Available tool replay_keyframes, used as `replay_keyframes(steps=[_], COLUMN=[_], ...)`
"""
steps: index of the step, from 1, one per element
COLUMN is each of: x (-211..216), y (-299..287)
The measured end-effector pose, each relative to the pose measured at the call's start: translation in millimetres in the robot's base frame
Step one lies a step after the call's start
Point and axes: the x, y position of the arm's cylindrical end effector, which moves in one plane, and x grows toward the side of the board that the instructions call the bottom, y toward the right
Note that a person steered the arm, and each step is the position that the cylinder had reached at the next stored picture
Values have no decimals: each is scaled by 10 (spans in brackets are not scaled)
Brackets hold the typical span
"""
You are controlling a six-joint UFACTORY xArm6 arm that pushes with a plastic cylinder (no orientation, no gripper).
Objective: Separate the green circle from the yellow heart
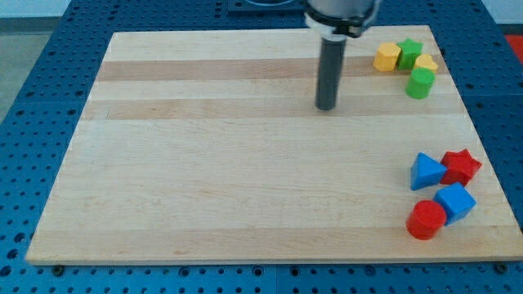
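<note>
The green circle [420, 82] stands near the view's top right, touching the yellow heart [426, 64] just above it. A green star [409, 51] and a yellow hexagon [387, 57] sit close to the left of the heart. My tip [327, 106] rests on the board well to the left of this cluster, a little lower than the green circle, touching no block.
A second cluster lies at the view's lower right: a blue triangle [425, 171], a red star [461, 166], a blue cube [455, 201] and a red cylinder [426, 220]. The wooden board [204, 163] lies on a blue perforated table.
</note>
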Motion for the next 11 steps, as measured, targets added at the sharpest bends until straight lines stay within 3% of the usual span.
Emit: replay_keyframes(steps=[1,2,3,5,6,7,9,11], x=[55,55,70,64,-326,-326,-731,-624], y=[682,687,1117,1409,1800,1800,1761,1527])
